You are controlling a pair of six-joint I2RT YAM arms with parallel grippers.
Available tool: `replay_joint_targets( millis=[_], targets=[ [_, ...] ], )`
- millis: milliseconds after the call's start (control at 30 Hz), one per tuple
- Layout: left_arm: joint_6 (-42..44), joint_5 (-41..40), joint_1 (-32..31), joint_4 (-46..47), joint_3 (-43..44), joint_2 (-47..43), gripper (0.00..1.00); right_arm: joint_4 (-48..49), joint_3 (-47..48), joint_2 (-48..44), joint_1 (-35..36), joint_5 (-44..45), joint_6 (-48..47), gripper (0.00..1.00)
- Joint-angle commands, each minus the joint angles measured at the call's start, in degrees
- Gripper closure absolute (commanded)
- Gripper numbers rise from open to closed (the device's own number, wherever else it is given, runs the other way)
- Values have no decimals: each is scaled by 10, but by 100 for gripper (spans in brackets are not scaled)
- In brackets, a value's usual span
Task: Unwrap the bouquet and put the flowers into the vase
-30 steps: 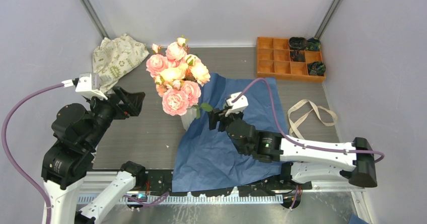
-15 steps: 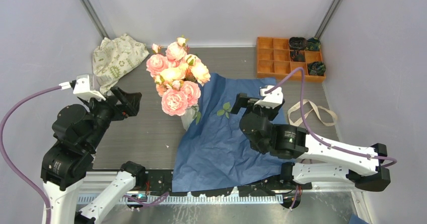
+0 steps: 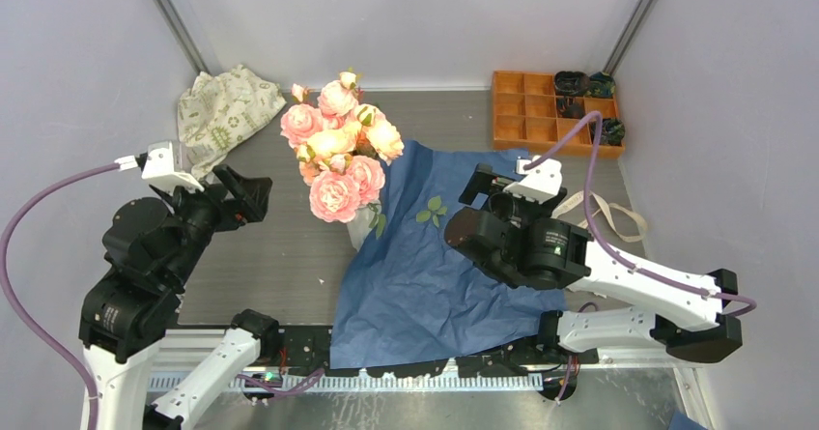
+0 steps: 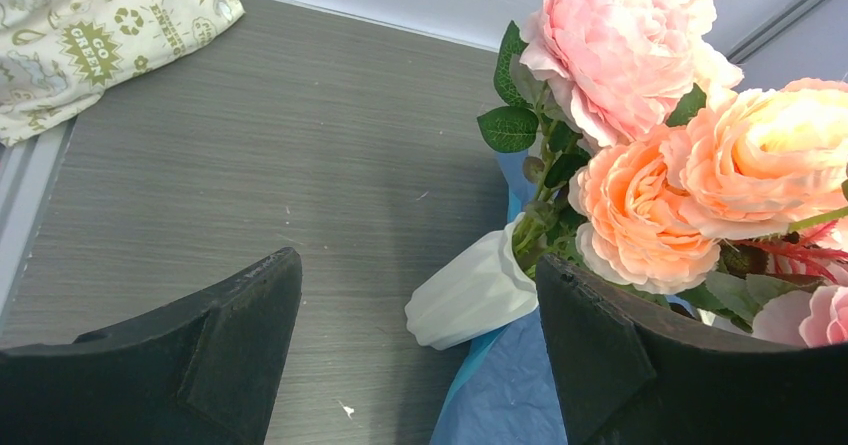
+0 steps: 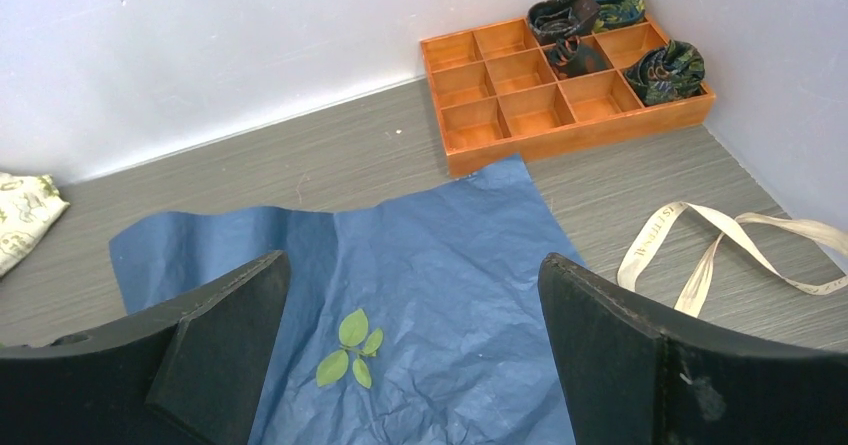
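Note:
The flowers (image 3: 338,150), pink and peach roses with green leaves, stand in the white ribbed vase (image 3: 361,225) mid-table. In the left wrist view the flowers (image 4: 640,195) rise from the vase (image 4: 470,290). The bouquet's blue wrapping paper (image 3: 425,266) lies spread flat to the vase's right, a loose green leaf sprig (image 3: 432,211) on it. My left gripper (image 3: 246,193) hangs open left of the vase, holding nothing. My right gripper (image 3: 486,190) is open above the paper (image 5: 450,265), well clear of the vase. The sprig (image 5: 350,350) lies below its jaws.
A beige ribbon (image 3: 594,219) lies on the table right of the paper. An orange compartment tray (image 3: 555,113) with dark items sits at the back right. A cream patterned cloth (image 3: 224,109) is bunched at the back left. Walls close in three sides.
My right gripper has drawn back rightward from the vase and opened wide. The leaf sprig that was at its fingers now lies on the paper. The left gripper has barely moved.

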Motion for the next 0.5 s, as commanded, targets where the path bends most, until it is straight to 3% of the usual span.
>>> replay_joint_targets(
  millis=[0, 467],
  targets=[
    [-8, -9, 2, 15, 19, 11, 13, 10, -6, -35, -1, 40, 21, 0],
    [-14, -8, 2, 18, 11, 12, 13, 22, -32, -69, 0, 32, 16, 1]
  ],
)
